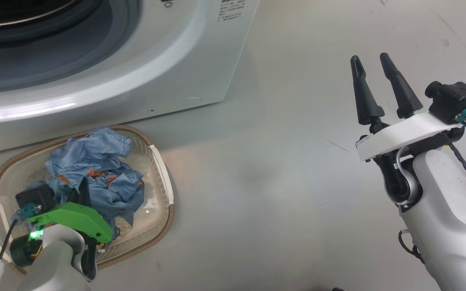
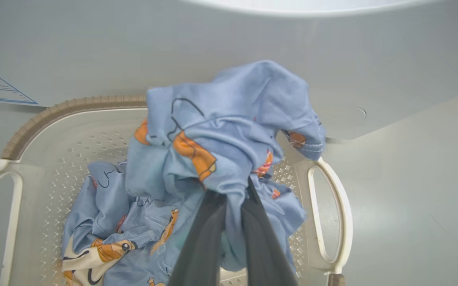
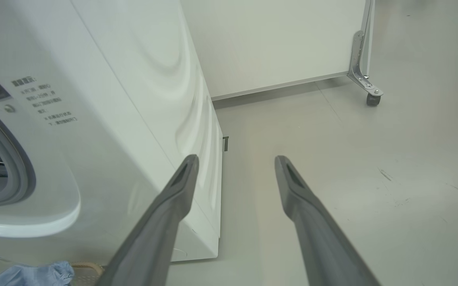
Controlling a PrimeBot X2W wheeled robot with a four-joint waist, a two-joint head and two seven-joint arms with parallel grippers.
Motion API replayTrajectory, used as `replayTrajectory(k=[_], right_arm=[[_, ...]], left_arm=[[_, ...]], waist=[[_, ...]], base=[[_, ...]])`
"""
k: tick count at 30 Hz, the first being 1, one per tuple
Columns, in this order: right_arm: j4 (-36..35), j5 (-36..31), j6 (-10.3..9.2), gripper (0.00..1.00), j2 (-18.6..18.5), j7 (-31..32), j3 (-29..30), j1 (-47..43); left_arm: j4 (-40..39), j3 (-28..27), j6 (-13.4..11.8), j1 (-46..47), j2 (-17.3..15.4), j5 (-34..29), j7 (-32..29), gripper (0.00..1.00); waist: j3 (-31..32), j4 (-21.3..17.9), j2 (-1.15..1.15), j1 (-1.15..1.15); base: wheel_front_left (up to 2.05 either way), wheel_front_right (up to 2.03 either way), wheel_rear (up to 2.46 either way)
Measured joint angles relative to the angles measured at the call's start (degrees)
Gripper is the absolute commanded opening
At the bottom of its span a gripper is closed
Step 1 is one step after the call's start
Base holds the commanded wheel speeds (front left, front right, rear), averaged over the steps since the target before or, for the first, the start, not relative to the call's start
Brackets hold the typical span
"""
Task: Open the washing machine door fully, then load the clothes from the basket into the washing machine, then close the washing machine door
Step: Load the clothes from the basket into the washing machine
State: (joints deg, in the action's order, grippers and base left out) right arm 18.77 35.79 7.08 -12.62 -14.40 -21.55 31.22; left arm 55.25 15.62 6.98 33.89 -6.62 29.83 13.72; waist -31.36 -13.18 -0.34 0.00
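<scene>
Clothes (image 2: pixel 229 131): bunched in the basket (image 2: pixel 94 131) on the floor (image 1: pixel 277 182), just in front of the washing machine (image 1: pixel 200 68). Pinched at an upper fold by the left fingers (image 2: pixel 203 238), closed on the fabric, probably for lifting toward the drum opening (image 1: pixel 34 44). Right fingers (image 1: pixel 364 97) spread wide, holding nothing, kept well apart over bare floor, likely to stay out of the way. In the left wrist view, fabric squeezed between the 2 fingers; in the head view, the fingers reach past the green housing (image 1: pixel 75 220) into the fabric. In the right wrist view, machine side wall and a wheeled panel (image 3: pixel 292 43) behind.
</scene>
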Motion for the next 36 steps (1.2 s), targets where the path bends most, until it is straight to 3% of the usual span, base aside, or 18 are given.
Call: replayTrajectory(k=[23,36], right_arm=[[2.16,0.81,0.00,1.00,-1.69,0.00,-0.23,-6.56],[2.69,1.21,0.00,1.00,-2.91,0.00,0.40,-10.13]], left_arm=[[-16.69,-0.26,0.00,-8.98,0.11,3.46,0.52,0.00],[-28.03,-3.15,0.00,-14.60,-2.50,-0.67,0.52,0.00]], waist=[[14.69,3.98,0.00,0.00],[21.08,6.01,0.00,0.00]], base=[[0.00,0.00,0.00],[0.00,0.00,0.00]])
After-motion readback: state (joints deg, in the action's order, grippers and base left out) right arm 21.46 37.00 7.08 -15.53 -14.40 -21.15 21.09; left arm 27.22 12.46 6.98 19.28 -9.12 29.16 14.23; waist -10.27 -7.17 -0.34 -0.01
